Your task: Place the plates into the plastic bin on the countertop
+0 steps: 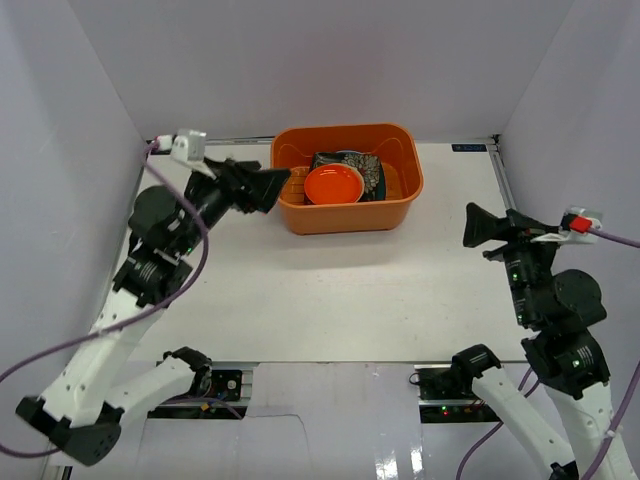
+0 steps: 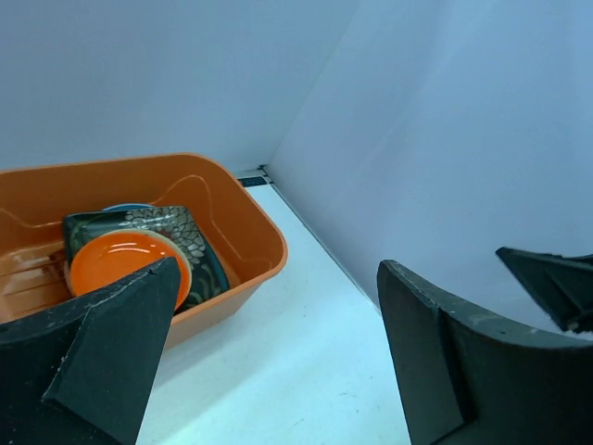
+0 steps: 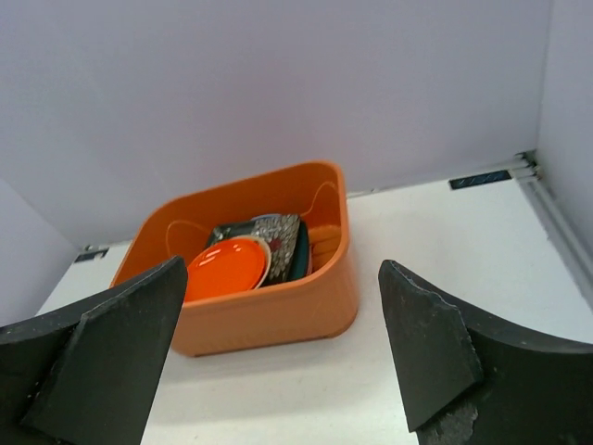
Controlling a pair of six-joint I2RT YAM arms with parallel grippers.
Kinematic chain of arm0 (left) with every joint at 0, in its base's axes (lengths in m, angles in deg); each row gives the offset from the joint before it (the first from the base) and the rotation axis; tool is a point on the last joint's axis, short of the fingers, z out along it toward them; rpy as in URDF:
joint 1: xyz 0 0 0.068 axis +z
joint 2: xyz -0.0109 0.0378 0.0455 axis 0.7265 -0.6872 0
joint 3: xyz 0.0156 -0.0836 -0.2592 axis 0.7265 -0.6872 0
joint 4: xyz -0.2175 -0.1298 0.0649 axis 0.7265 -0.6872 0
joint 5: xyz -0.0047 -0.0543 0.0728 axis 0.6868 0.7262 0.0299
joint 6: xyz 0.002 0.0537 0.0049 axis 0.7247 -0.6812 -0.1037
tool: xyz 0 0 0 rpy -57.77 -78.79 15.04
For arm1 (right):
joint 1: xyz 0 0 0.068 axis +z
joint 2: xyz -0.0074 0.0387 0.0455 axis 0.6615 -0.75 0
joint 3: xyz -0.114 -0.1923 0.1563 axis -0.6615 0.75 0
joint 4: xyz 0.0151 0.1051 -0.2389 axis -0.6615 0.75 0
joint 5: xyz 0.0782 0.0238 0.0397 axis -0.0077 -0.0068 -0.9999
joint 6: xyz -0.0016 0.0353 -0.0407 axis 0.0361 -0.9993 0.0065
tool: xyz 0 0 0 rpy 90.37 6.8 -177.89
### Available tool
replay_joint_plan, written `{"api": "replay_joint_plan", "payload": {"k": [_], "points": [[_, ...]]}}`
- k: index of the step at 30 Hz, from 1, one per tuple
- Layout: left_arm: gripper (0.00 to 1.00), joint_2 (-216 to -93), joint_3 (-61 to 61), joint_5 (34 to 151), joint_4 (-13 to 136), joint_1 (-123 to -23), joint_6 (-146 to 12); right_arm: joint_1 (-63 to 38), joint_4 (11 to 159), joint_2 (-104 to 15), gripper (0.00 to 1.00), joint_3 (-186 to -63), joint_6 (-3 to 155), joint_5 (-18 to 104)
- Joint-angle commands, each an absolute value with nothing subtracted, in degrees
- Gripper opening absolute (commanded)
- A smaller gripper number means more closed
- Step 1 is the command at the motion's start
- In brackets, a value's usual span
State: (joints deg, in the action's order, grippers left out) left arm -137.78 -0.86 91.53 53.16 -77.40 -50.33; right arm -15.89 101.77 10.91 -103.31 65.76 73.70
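Top external view: the plastic bin (image 1: 345,222) sits at the far middle of the countertop (image 1: 350,290). Inside it lies a round orange-red plate (image 1: 333,184), resting on a dark square patterned plate (image 1: 368,170). The left gripper (image 1: 278,188) hovers just beside the bin's left wall, pointing toward it. The right gripper (image 1: 470,226) hangs well apart from the bin, over the right side of the table. No plate shows on the white surface anywhere in this view.

Left wrist view: the jaws stand wide apart with only the bin's right end, bare table and the white wall seen between them, so this tool holds nothing. The bin lies to the left. The orange-red plate sits in it on top of the patterned square one, with a sliver of blue rim (image 2: 130,206) behind (possibly another plate; too little shows to be sure).

Right wrist view: these jaws are also spread wide and grip nothing. The bin is ahead, seen between them, with the same stack leaning toward its right half.

My judgement is that the task is at or near its end: every plate that can be seen is already in the bin, and both tools are free. How many plates lie under the top two cannot be told.
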Motion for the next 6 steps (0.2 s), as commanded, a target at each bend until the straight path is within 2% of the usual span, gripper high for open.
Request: {"api": "replay_joint_plan", "payload": {"k": [1,3,6], "points": [[0.98,-128.1,-10.5,86.3,49.6,-76.9,-53.0,-15.9,99.2,14.1,0.9,-103.2,70.7,80.1],[0.98,-124.3,-15.7,86.1,48.9,-76.9,-52.9,-15.8,98.6,15.3,0.9,-102.3,70.7,80.7],[0.98,-119.8,-17.3,86.1,45.1,-76.9,-52.3,-15.9,95.2,17.3,0.9,-100.6,72.7,79.0]]}}
